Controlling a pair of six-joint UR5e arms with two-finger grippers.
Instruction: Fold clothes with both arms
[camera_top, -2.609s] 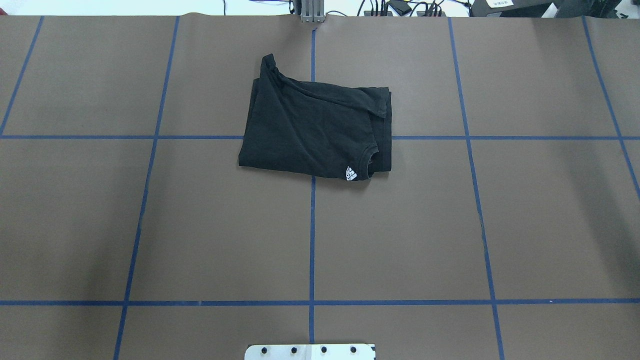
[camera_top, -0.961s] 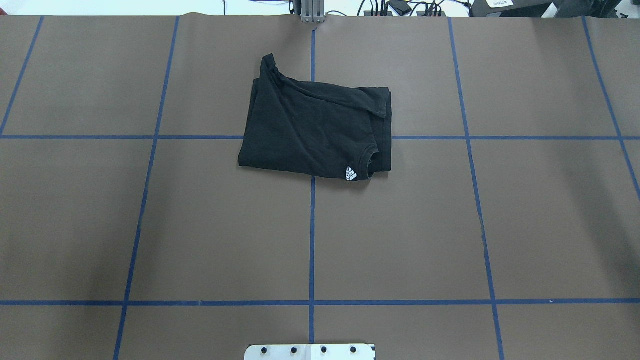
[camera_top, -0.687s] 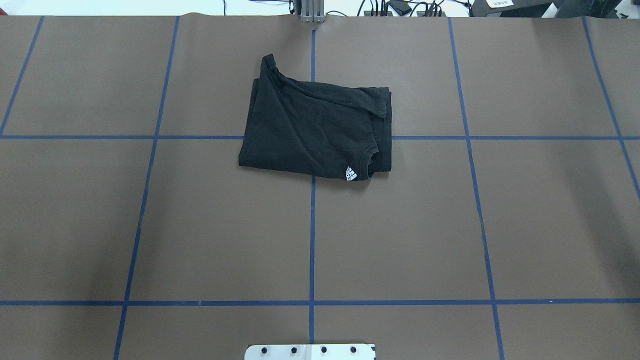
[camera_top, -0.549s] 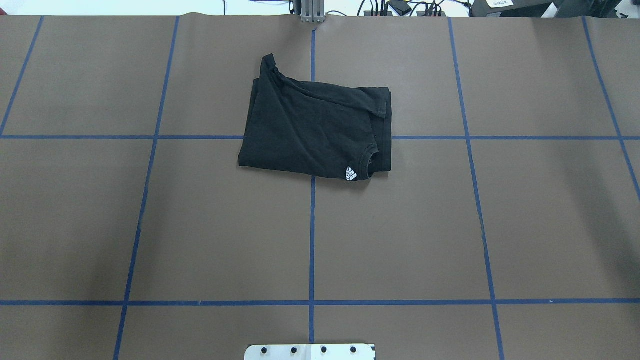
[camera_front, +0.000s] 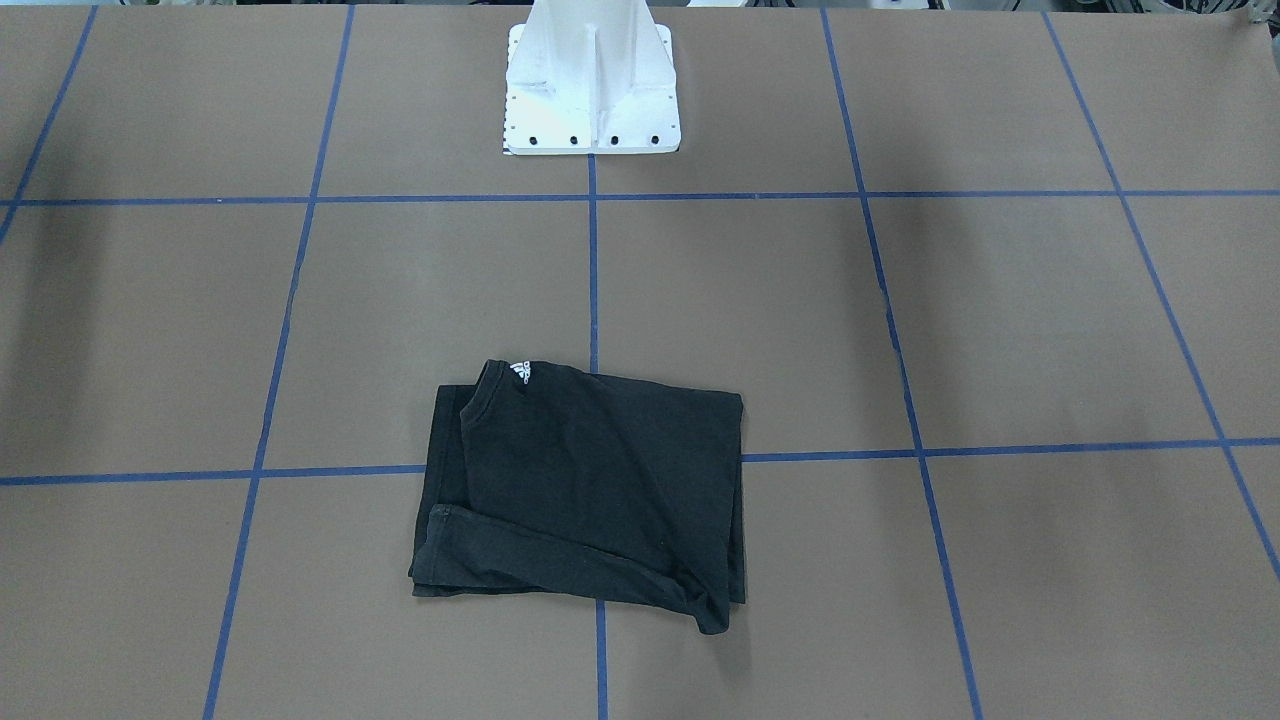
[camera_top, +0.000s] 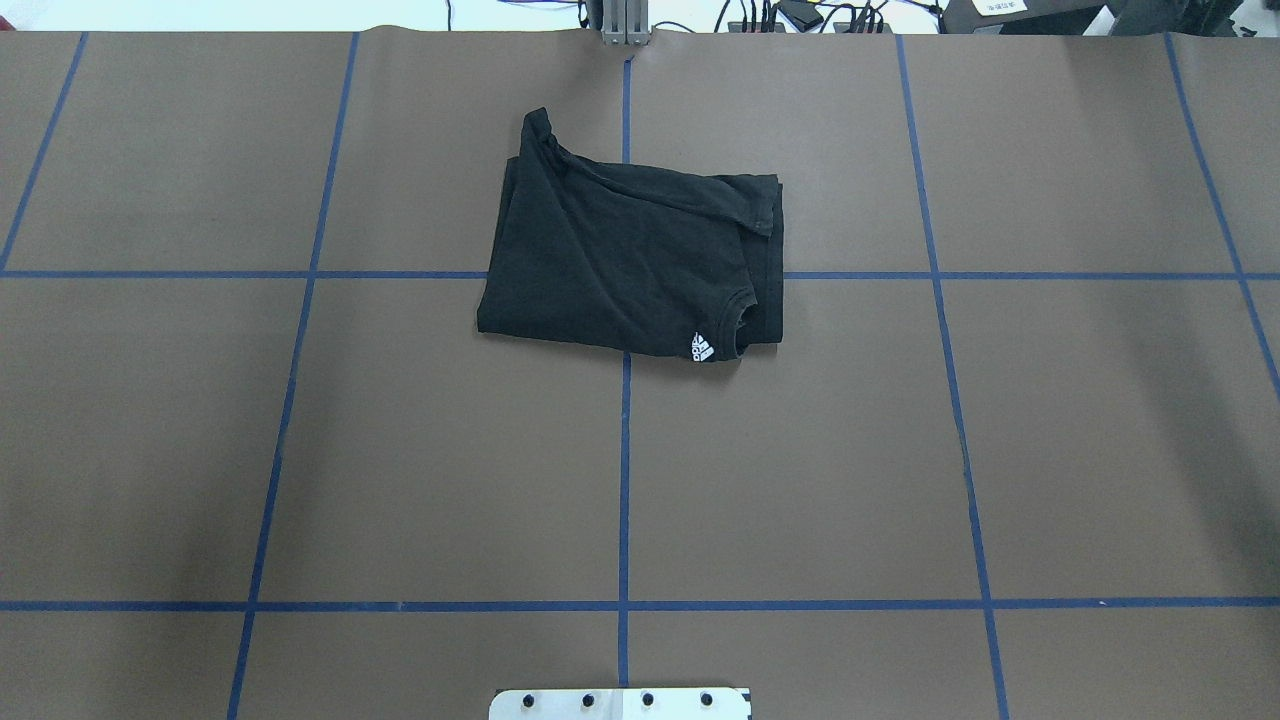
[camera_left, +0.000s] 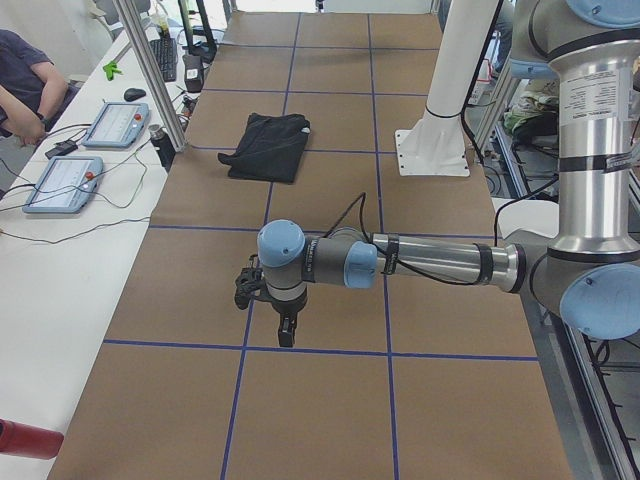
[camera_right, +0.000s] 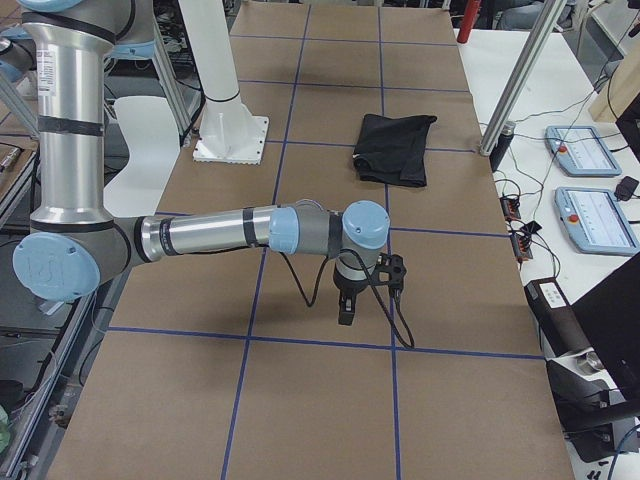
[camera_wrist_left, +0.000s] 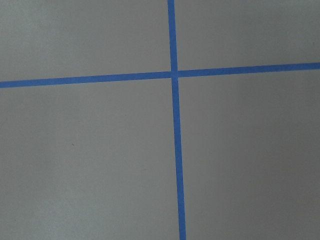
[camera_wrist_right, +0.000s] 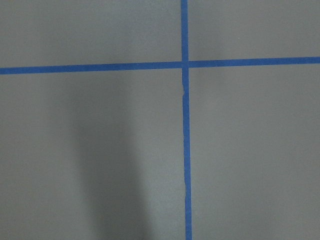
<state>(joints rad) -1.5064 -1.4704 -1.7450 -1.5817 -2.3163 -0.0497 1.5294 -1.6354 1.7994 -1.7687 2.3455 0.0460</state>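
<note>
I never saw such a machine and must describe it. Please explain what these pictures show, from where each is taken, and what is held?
The machine is two grey-silver jointed arms with light blue caps and a white pedestal base. Two pictures look down on the brown table with blue tape lines: one from behind the robot, one facing it. Two are from the table's ends: one shows the left arm near, the other the right arm. Two wrist cameras show only table. A black folded T-shirt with a white logo lies apart from both arms. The left pincer and the right pincer hang over bare table, holding nothing; open or shut, I cannot tell.
</note>
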